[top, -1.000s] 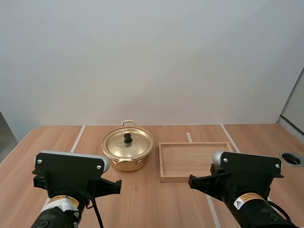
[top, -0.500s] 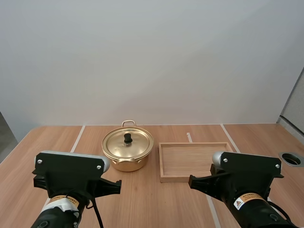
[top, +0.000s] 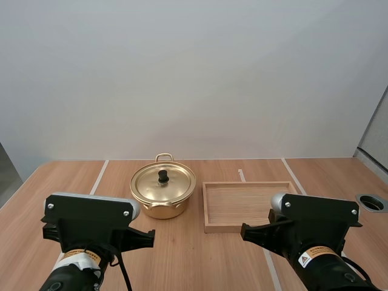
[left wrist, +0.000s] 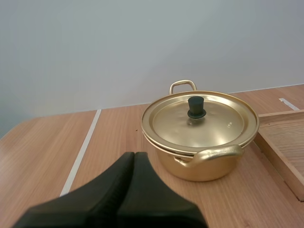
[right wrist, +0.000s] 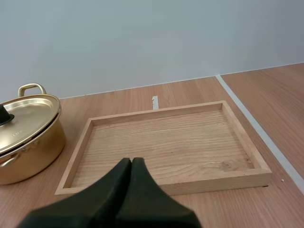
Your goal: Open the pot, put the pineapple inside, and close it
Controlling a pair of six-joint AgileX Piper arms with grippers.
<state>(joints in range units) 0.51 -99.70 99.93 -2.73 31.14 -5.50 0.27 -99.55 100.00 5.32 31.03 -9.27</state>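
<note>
A golden pot [top: 162, 193] with two loop handles stands on the wooden table, its lid [top: 163, 182] on and a black knob [top: 163, 176] on top. The pot [left wrist: 202, 152] sits ahead of my left gripper [left wrist: 134, 155], whose fingers lie together as one dark wedge, well short of it. My right gripper [right wrist: 131, 161] is shut on nothing, its tip in front of the near rim of a wooden tray [right wrist: 164, 186]; the pot [right wrist: 28, 142] stands beside that tray. Nothing lies in the tray [top: 209, 209]. Both arms rest at the table's near edge in the high view.
White tape lines [top: 99, 176] run across the tabletop. A round grommet hole [top: 371, 202] sits near the table's right edge. Bare wood lies between the arms and the pot.
</note>
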